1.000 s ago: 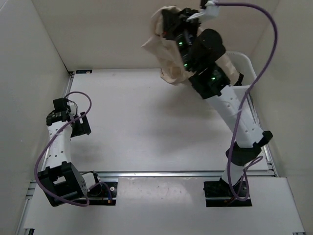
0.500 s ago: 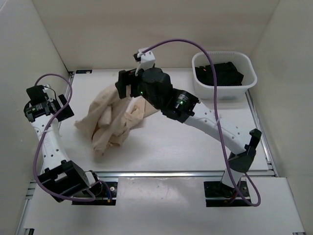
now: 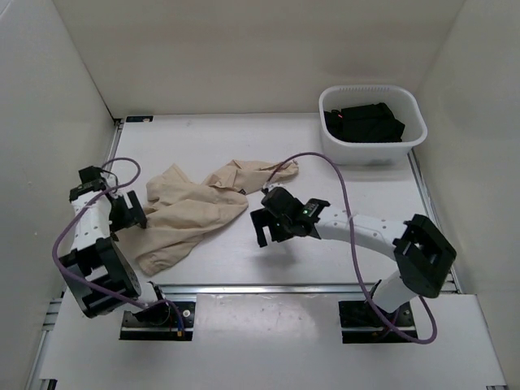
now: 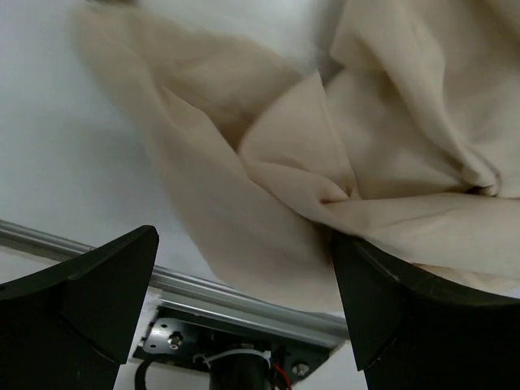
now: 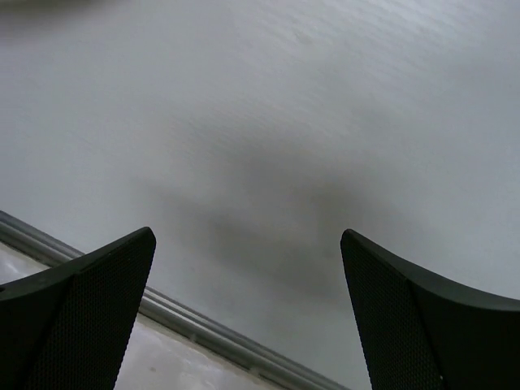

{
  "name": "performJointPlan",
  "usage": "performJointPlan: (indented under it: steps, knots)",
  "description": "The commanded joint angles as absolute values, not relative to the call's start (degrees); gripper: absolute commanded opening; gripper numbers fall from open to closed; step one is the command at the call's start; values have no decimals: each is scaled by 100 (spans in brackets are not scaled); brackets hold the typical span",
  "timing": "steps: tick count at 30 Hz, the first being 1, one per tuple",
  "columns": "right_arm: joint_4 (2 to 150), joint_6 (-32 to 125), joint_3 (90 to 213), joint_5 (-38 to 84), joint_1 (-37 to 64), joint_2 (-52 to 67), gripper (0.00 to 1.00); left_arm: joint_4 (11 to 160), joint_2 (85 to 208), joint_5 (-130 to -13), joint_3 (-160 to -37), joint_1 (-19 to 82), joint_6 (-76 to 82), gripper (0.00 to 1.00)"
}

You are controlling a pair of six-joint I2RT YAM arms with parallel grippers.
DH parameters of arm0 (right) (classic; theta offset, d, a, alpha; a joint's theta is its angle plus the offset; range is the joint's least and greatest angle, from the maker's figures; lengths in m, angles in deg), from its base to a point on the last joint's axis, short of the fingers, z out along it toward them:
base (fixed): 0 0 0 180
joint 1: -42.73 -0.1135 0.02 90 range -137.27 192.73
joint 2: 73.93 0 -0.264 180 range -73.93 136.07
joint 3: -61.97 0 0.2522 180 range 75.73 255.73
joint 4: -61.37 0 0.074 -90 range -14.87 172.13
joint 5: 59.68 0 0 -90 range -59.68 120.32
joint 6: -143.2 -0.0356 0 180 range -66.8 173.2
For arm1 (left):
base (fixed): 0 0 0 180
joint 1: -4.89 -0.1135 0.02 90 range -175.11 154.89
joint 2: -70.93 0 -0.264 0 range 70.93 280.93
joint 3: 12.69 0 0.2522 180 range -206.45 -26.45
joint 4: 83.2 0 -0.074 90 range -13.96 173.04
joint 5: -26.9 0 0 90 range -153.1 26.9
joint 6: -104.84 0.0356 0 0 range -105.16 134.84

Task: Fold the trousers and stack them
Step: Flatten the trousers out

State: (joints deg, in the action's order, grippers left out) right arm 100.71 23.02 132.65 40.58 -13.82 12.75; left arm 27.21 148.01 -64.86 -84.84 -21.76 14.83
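The light beige trousers (image 3: 195, 210) lie crumpled on the left half of the table, one leg trailing right toward the centre. My left gripper (image 3: 130, 213) is open at their left edge. In the left wrist view the rumpled trousers (image 4: 366, 162) fill the upper part of the frame, and cloth reaches down between the spread fingers of the left gripper (image 4: 244, 313), with the right finger against a fold. My right gripper (image 3: 268, 231) is open just right of the trousers, near the front. The right wrist view shows the right gripper (image 5: 248, 313) over bare table, with nothing between its fingers.
A white basket (image 3: 412, 110) holding dark folded clothes (image 3: 366, 122) stands at the back right corner. A metal rail (image 3: 284, 286) runs along the table's near edge. White walls enclose the left, back and right sides.
The right arm swung the trousers down from high at the back, let go of them on the table and drew back toward the front. The left arm hardly moved.
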Motion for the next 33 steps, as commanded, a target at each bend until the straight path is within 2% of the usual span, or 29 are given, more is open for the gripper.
performJointPlan:
  steps: [1,5,10,11,13,19,23,24,25,26,27,28,29,30,31,33]
  knots:
    - [9078,2287,14092,3376,-1176,1999,99,2888,14915,-6758,-8182,-1788,1484,100]
    - [8331,1929,14322,3322,-755,2520,99,3135,14977,-7091,-8112,-1173,1484,100]
    - [8198,1584,14910,2769,-218,3232,99,3795,15345,-6117,-7374,-56,1484,99]
    - [8198,1584,15033,2769,-218,3294,99,3795,15433,-6117,-7426,-56,1484,61]
    - [8277,1427,15375,2935,-78,3495,99,3612,15495,-6239,-7740,-3,1484,14]
    - [8504,337,15973,3190,564,4172,99,2821,15189,-6872,-8655,786,1484,14]
    - [9821,275,17562,3628,635,5077,99,2617,14767,-6793,-8850,1849,1484,14]
    - [10120,275,18018,3630,704,5610,99,2557,14714,-6793,-8920,2069,1484,14]
    - [10436,170,19050,3630,757,5937,99,2460,14713,-6793,-8981,2280,1484,14]
    - [10701,169,19582,3517,871,6271,98,2398,14713,-6898,-9130,2691,1484,14]
    - [11025,109,20083,3115,933,6918,94,2328,14774,-6960,-9218,2887,1484,14]
    - [11089,21,20845,2929,1038,7177,74,2188,14923,-7056,-9315,3193,1484,14]
    - [11020,-32,21044,2718,1091,7380,53,2117,15020,-7353,-9551,3301,1484,14]
    - [10532,-102,21099,2507,1092,7564,25,2064,15099,-7504,-9658,3389,1484,14]
    - [10162,-190,21099,2296,1153,7566,0,2064,15169,-7645,-9763,3485,1484,14]
    - [9005,-17,21291,1724,1153,7505,0,2011,15398,-7995,-10096,3635,1484,14]
